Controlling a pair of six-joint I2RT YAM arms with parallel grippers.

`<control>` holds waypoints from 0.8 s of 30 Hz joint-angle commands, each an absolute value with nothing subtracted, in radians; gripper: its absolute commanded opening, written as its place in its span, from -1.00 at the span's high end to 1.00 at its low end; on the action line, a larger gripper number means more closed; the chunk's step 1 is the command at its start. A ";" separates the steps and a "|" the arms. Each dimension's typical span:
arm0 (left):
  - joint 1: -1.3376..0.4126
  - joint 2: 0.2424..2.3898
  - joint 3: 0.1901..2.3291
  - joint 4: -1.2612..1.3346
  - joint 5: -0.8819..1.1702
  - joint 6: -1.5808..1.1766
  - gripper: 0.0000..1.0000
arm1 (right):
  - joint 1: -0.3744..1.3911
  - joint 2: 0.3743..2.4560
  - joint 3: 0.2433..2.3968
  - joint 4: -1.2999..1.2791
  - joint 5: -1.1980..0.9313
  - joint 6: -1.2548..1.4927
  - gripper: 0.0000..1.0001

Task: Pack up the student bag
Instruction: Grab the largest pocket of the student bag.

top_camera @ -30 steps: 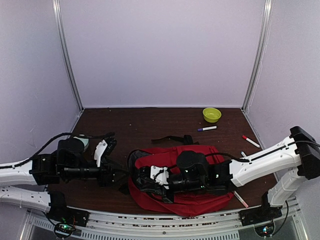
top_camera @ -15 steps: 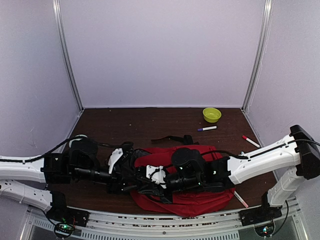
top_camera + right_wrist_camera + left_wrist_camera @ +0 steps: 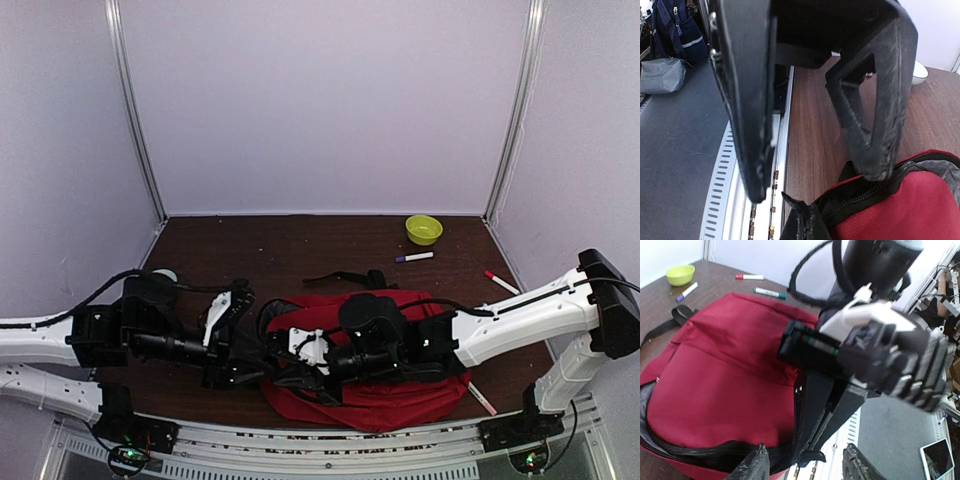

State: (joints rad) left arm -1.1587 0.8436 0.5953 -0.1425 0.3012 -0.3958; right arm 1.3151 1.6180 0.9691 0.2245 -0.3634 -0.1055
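Observation:
The red student bag (image 3: 385,400) lies flat near the table's front edge, with its black zipper (image 3: 875,192) running round the left end. My right gripper (image 3: 287,366) is at that end. In the right wrist view the right gripper (image 3: 807,222) is shut on a small black zipper pull. My left gripper (image 3: 240,340) faces it from the left, open. In the left wrist view the left fingertips (image 3: 756,466) stand on either side of the right gripper's closed fingers (image 3: 812,405), apart from them. The bag (image 3: 725,370) fills the left of that view.
A green bowl (image 3: 423,229) stands at the back right with a blue-capped marker (image 3: 413,257) near it. A red marker (image 3: 502,283) and another marker (image 3: 481,398) lie right of the bag. A black strap (image 3: 345,277) trails behind the bag. The metal rail (image 3: 767,200) runs just past the table's front edge.
The left arm has moved only a little, and its open fingers now stand around the right gripper. The right gripper has shifted slightly left, still shut at the bag's end.

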 commanded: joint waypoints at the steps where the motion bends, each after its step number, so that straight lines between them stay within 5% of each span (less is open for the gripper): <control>1: -1.170 0.895 0.646 -0.141 0.331 -0.374 0.09 | 1.308 1.626 1.008 0.246 -0.374 -0.105 1.00; 12: -1.172 0.945 0.669 -0.160 0.350 -0.365 0.43 | 1.308 1.615 0.998 0.243 -0.374 -0.099 1.00; 19: -1.172 0.951 0.664 -0.167 0.350 -0.371 0.42 | 1.308 1.613 0.994 0.251 -0.374 -0.092 1.00; 24: -1.172 0.960 0.665 -0.156 0.344 -0.370 0.72 | 1.308 1.612 0.989 0.257 -0.374 -0.089 1.00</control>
State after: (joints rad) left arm -1.1671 0.9504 0.6365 -0.1890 0.3370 -0.3775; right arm 1.3148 1.6199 0.9752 0.2142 -0.3637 -0.1005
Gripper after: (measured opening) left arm 0.192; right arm 0.013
